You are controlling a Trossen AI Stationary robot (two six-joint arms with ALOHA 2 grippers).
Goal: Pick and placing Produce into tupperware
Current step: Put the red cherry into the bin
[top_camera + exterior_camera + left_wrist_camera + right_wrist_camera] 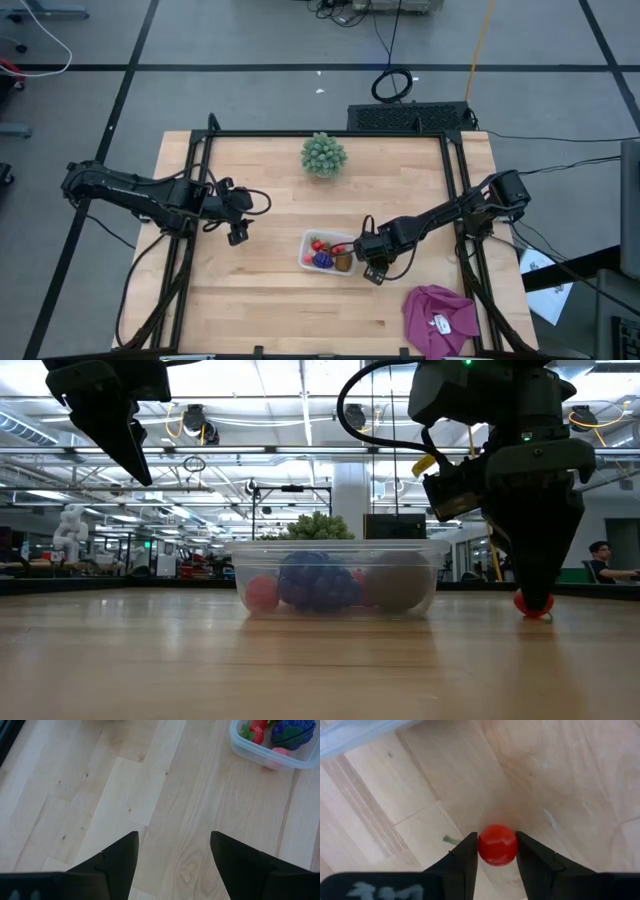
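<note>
The right end effector (497,851) is down at the worktop (260,290) just beside the tupperware (329,251), its fingers pinching a small round red piece of produce (497,844) — the pinch looks centred, so the job is to lift straight up, clear the rim, then let go low over the tupperware's free room. The left end effector (172,851) hovers spread and empty, well apart. White marks on the right wrist housing may be writing — unreadable.

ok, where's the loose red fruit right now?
On the table, between the right pincer's fingers, the red fruit sits just right of the tupperware in the high view.
</note>
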